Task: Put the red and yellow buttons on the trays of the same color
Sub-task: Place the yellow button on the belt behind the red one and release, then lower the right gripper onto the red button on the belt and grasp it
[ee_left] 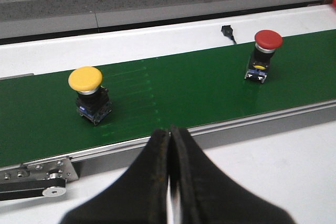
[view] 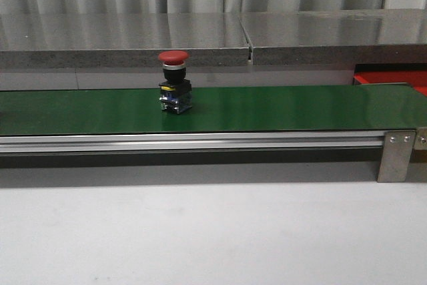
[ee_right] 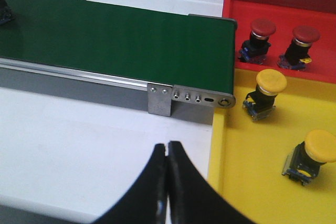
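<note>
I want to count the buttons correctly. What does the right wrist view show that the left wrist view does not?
Only the right wrist view shows the red tray holding two red buttons, and the yellow tray holding two yellow buttons. Only the left wrist view shows a yellow button and a red button standing apart on the belt. Both show the green belt and a closed pair of fingers.

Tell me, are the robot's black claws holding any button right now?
No. The left gripper and right gripper are both shut on nothing, away from the green belt.
</note>
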Tool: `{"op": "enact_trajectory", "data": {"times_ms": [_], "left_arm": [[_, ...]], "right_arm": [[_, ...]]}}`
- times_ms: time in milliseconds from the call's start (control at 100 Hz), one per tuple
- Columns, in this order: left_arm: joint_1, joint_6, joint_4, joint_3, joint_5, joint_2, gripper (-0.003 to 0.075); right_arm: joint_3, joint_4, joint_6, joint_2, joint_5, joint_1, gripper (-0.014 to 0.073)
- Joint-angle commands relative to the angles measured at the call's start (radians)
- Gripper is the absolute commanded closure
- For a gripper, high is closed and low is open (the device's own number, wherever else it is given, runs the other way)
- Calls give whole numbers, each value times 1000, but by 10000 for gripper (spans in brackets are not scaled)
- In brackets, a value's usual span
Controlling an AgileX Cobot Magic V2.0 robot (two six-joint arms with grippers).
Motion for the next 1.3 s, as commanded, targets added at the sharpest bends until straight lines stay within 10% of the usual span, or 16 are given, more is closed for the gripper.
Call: {"op": "enact_trajectory", "data": {"times_ms": [0,430,810,1290], "left_arm": [[-8,-8,-24,-25,-66,-9,739],[-8,-8,-24,-25,-66,-10,739],[-8,-8,-24,-25,-66,-10,739],[-8,-8,-24,-25,-66,-10,739]], "right_arm": [[-74,4,-9,69,-54,6,662],[-408,10,-16,487,0,74,638],[-734,25,-16,846,145,219,29],[-1104,41,-43,1209,404,338,20]]}}
